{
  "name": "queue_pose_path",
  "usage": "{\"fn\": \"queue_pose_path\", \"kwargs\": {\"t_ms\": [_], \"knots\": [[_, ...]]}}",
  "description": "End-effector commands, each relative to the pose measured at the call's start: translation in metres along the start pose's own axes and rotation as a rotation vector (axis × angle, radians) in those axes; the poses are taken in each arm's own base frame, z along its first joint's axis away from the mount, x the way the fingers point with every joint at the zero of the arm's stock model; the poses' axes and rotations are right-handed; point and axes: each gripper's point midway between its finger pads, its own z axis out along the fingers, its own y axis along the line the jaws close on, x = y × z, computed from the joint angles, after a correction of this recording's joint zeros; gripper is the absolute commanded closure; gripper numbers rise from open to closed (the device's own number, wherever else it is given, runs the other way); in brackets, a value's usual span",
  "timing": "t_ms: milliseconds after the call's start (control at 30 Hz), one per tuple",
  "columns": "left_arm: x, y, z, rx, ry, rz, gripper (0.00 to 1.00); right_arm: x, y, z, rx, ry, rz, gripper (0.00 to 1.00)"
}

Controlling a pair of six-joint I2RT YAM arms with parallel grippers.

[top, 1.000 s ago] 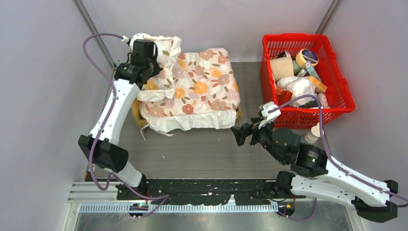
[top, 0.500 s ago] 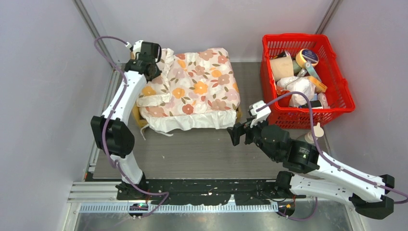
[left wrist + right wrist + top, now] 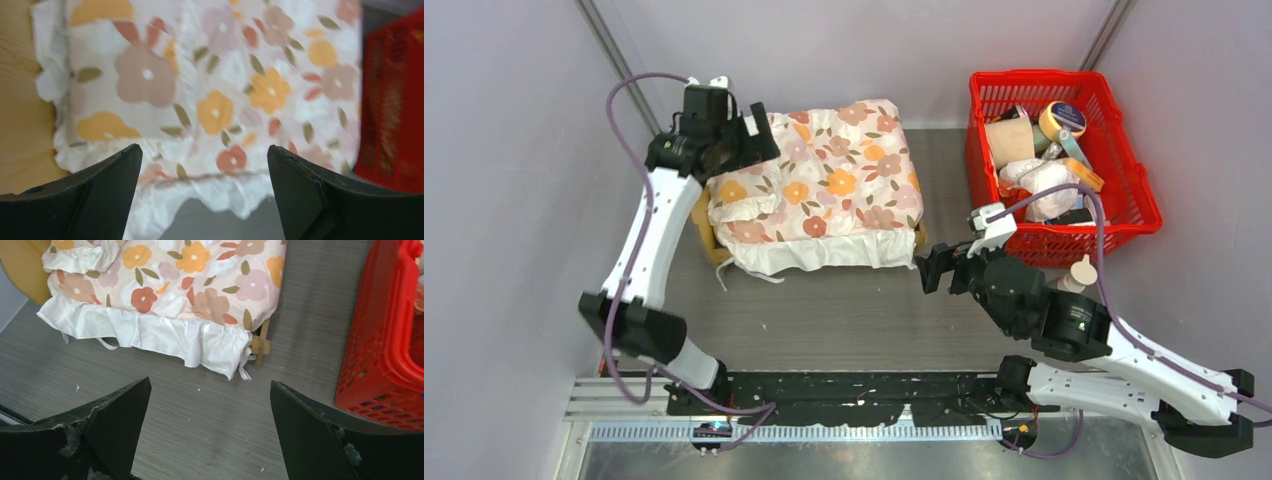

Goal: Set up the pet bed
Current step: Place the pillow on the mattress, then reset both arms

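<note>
The pet bed's light-wood frame [image 3: 705, 228] shows only at its edges, because a white floral-print cushion [image 3: 834, 180] with a ruffled hem covers it. A smaller ruffled floral piece [image 3: 739, 203] lies at the headboard end. My left gripper [image 3: 744, 140] hovers over that end, open, with the cushion [image 3: 215, 90] and wood headboard [image 3: 20, 125] below its empty jaws. My right gripper [image 3: 936, 270] is open and high over the table, just off the bed's near right corner, where a wooden leg [image 3: 261, 345] and the cushion hem [image 3: 190, 342] show.
A red plastic basket [image 3: 1124, 190] full of rolls and packets stands at the back right, close to my right arm. A small pale bottle [image 3: 1079, 275] stands in front of it. Grey walls close in on both sides.
My left gripper has opened and let go of the floral fabric it held up, which now lies flat at the headboard end. The right gripper shifted slightly near the bed's corner.
</note>
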Motion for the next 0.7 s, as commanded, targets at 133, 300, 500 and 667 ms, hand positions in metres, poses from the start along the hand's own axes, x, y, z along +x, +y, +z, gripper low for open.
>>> {"fn": "queue_pose_path", "kwargs": {"t_ms": [133, 300, 500, 667], "knots": [[0.058, -0.100, -0.159, 0.788, -0.153, 0.284, 0.00, -0.031, -0.041, -0.036, 0.106, -0.113, 0.180, 0.05], [0.097, -0.088, -0.201, 0.928, -0.298, 0.305, 0.00, -0.040, -0.049, -0.050, 0.084, -0.160, 0.222, 0.05], [0.128, -0.053, -0.215, 0.902, -0.445, 0.319, 0.00, -0.040, -0.051, -0.054, 0.074, -0.172, 0.259, 0.05], [0.129, -0.036, -0.223, 0.846, -0.504, 0.337, 0.01, -0.037, -0.056, -0.053, 0.095, -0.178, 0.255, 0.04]]}}
